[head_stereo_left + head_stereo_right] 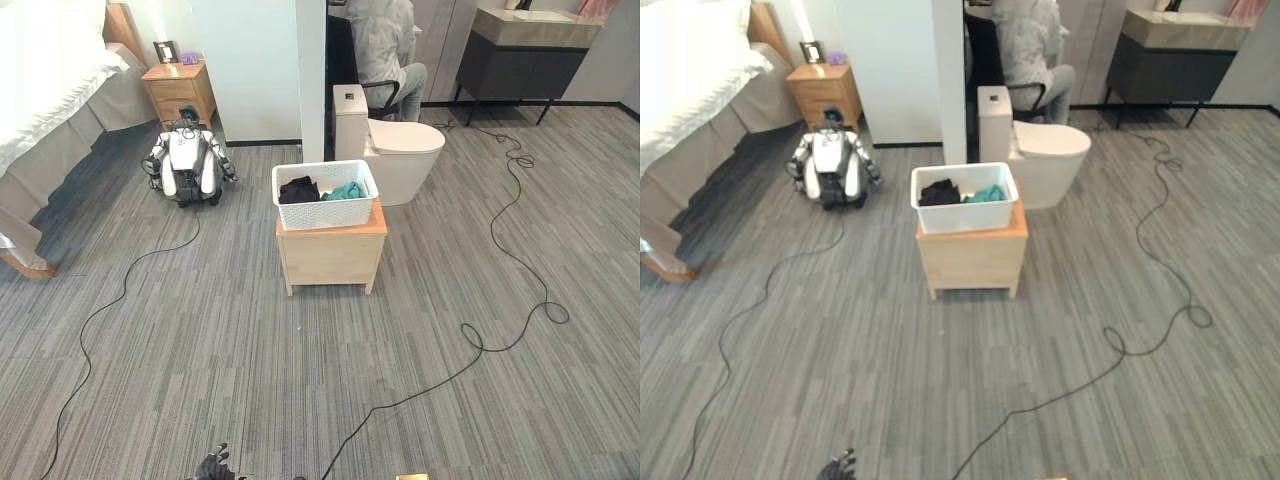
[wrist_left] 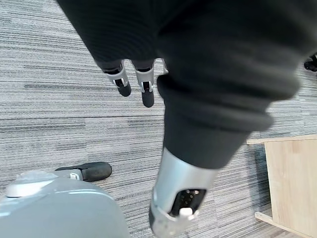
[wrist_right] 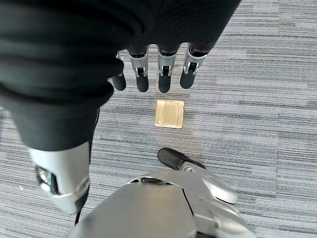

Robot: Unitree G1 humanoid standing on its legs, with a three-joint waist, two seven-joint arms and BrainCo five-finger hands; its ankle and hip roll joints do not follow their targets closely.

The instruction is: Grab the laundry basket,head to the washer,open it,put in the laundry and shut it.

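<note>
Left hand (image 2: 136, 82) and right hand (image 3: 158, 74), seen from their own wrist cameras: fingers straight and relaxed, hanging over bare grey floor (image 1: 250, 370), holding nothing. Small square brass plate (image 3: 169, 113) set in the floor just past the right hand's fingertips. Corner of the wooden stand (image 2: 292, 183) well ahead of the left hand, not touching it.

Head views, centre: white perforated laundry basket (image 1: 326, 194) resting on top of the wooden stand, spanning most of its top from left edge to right edge. Inside, black clothing (image 1: 298, 189) at the basket's left end, teal clothing (image 1: 346, 190) at its right end, touching each other. Basket upright, well apart from both hands.

Background: white toilet (image 1: 395, 150) just behind the stand's right rear corner; seated person (image 1: 385, 45) beyond it; folded robot (image 1: 187, 162) on the floor to the left, near a bedside cabinet (image 1: 180, 90) and the bed (image 1: 50, 90). Dark vanity (image 1: 525, 55) at far right. No washer identifiable.

Step in hand, judged: approach to the basket, first step of the task, grasp not yet begun. Next move calls for closing on the stand, raising both hands, and taking the basket by its two short ends at the rim.
</note>
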